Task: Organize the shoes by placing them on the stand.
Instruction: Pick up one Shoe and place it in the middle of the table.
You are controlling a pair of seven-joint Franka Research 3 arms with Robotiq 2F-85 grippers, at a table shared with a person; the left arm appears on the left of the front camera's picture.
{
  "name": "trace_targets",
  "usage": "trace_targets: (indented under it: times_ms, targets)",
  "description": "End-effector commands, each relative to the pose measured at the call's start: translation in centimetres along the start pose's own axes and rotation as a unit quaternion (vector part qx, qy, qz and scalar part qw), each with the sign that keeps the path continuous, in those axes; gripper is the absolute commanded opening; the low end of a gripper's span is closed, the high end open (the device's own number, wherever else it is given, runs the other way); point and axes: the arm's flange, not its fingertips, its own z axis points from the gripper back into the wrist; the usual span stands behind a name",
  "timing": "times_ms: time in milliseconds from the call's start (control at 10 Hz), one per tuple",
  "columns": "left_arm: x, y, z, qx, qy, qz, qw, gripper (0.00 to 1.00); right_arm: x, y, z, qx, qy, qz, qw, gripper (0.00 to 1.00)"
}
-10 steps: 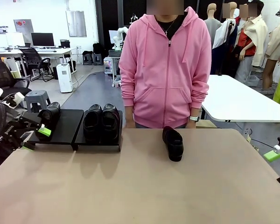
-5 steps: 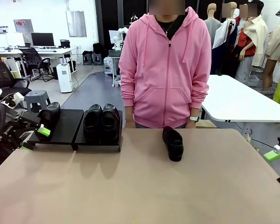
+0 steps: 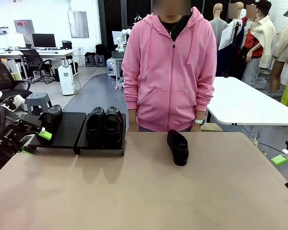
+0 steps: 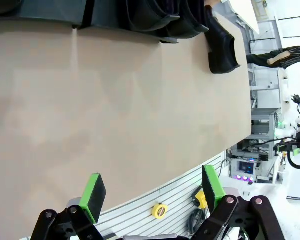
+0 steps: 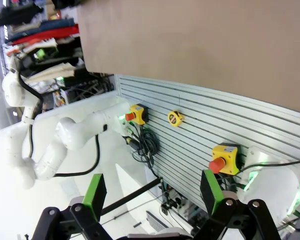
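The black stand [image 3: 67,130] sits at the table's far left, and its edge shows in the left wrist view [image 4: 40,12]. Two glossy black shoes [image 3: 104,125] stand side by side on its right panel. A third shoe [image 3: 50,117] rests at the left side of the left panel. A fourth shoe [image 3: 177,146] lies on the table in front of the person, also seen from the left wrist [image 4: 221,42]. My left gripper [image 3: 37,143] [image 4: 152,192] hangs open beside the stand's left front corner, holding nothing. My right gripper [image 3: 287,171] [image 5: 152,192] is open at the table's right edge.
A person in a pink hoodie [image 3: 170,72] stands at the far side, arms down. The tan table [image 3: 144,191] stretches bare between the arms. A white table [image 3: 245,103] stands behind on the right. Below the table edge [image 5: 190,40] is a grooved metal platform with emergency-stop buttons [image 5: 222,157].
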Motion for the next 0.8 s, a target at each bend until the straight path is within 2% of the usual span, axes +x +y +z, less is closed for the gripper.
trace_targets:
  times_ms: [0,100,300,500,600,700]
  targets:
    - [-0.1,0.2,0.2,0.003,0.003,-0.009,1.000,1.00,7.8,5.9,-2.4,-0.122,0.070,-0.007,0.990,1.00]
    - [-0.1,0.2,0.2,0.003,0.003,-0.009,1.000,1.00,13.2,10.4,-5.1,-0.186,0.104,-0.006,0.977,1.00]
    - [-0.1,0.2,0.2,0.003,0.003,-0.009,1.000,1.00,20.4,17.7,-11.8,-0.288,0.086,-0.031,0.953,1.00]
    - [-0.1,0.2,0.2,0.003,0.003,-0.009,1.000,1.00,22.8,21.0,-19.1,-0.359,0.027,-0.024,0.933,1.00]
    - [-0.1,0.2,0.2,0.003,0.003,-0.009,1.000,1.00,23.4,21.1,-20.7,-0.370,-0.033,-0.036,0.928,1.00]
    - [-0.1,0.2,0.2,0.003,0.003,-0.009,1.000,1.00,23.1,20.3,-20.4,-0.363,-0.041,-0.021,0.931,1.00]
